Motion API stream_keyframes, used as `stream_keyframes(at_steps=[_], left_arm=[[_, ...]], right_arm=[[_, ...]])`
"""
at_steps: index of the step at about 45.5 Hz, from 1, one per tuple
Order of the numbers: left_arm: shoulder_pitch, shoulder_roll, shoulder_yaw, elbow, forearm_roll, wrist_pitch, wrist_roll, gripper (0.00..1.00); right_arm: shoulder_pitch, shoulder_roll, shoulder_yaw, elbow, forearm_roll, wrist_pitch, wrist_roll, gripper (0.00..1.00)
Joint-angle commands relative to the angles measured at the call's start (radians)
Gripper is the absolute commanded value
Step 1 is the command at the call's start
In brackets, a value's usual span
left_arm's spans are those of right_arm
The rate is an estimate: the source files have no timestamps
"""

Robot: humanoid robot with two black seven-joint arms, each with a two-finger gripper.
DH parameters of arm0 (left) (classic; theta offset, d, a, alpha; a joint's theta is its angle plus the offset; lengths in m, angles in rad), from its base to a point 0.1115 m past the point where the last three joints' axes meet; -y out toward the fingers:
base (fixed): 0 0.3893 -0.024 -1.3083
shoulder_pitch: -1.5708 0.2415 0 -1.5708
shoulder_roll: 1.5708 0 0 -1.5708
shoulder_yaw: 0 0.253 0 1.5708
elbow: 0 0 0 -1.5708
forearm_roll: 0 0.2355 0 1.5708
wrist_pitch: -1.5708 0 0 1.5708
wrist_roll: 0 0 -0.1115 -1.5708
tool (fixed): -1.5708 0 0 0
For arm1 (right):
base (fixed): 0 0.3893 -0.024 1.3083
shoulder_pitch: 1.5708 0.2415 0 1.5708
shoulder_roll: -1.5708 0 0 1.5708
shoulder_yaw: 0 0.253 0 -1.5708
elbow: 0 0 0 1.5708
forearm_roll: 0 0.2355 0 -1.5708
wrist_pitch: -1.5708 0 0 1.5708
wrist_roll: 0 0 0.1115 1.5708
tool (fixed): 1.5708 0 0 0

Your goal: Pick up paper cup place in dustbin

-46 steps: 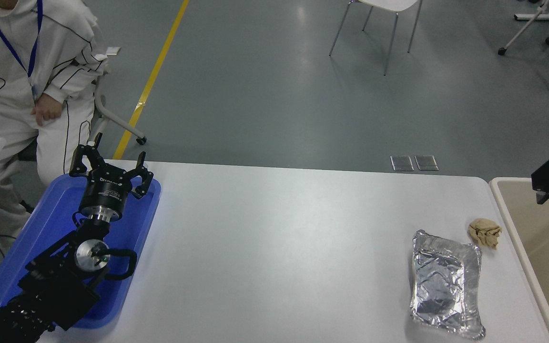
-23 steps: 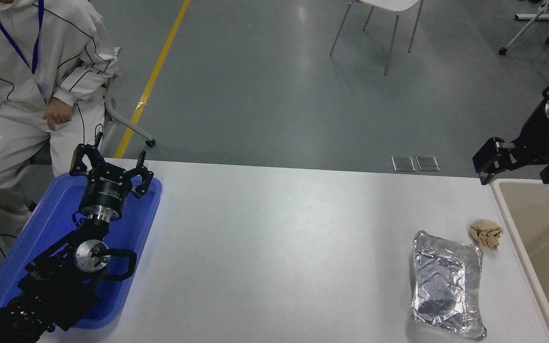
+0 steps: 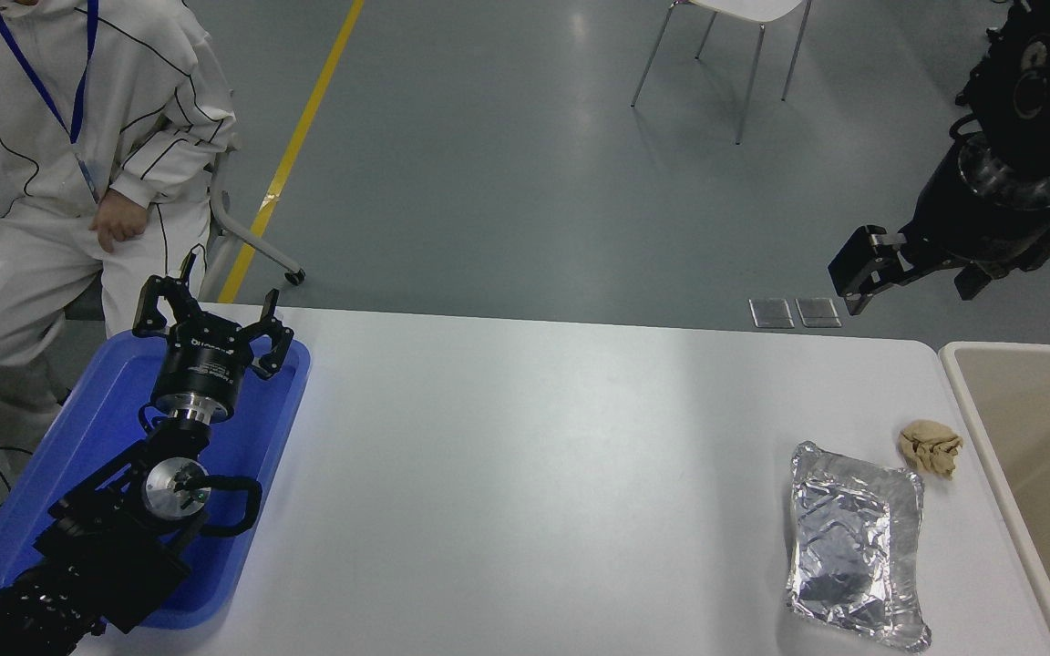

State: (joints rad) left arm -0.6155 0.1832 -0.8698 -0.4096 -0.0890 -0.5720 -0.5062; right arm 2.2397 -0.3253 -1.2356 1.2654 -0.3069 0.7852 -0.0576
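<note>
The paper cup does not show anywhere in the head view. The dustbin (image 3: 953, 364) is a large beige bin at the table's right end, cut off by the picture's edge; the part of its inside that shows holds nothing. My right gripper (image 3: 904, 286) is raised high beyond the table's far right corner, up and left of the dustbin, with its fingers spread and nothing between them. My left gripper (image 3: 211, 321) is parked open over the blue tray at the lower left.
A crumpled silver foil pouch (image 3: 853, 542) lies near the table's front right, with a small tan wad of paper (image 3: 930, 446) just behind it, beside the bin. A blue shallow tray (image 3: 60, 456) lies at the left. A person in white sits at the far left.
My right gripper has risen from just over the dustbin's far corner and moved up and left, clear of the table. The person shifted slightly. The left arm stayed still.
</note>
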Motion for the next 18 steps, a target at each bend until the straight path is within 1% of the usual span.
stream_keyframes(at_steps=[1,18], left_arm=[[-0.001,-0.001,0.0,0.0,0.0,0.0,0.0,1.0],[-0.001,-0.001,0.0,0.0,0.0,0.0,0.0,1.0]], right_arm=[[0.006,0.003,0.036,0.0,0.0,0.0,0.001,1.0],[0.005,0.002,0.048,-0.001,0.002,0.0,0.001,1.0]])
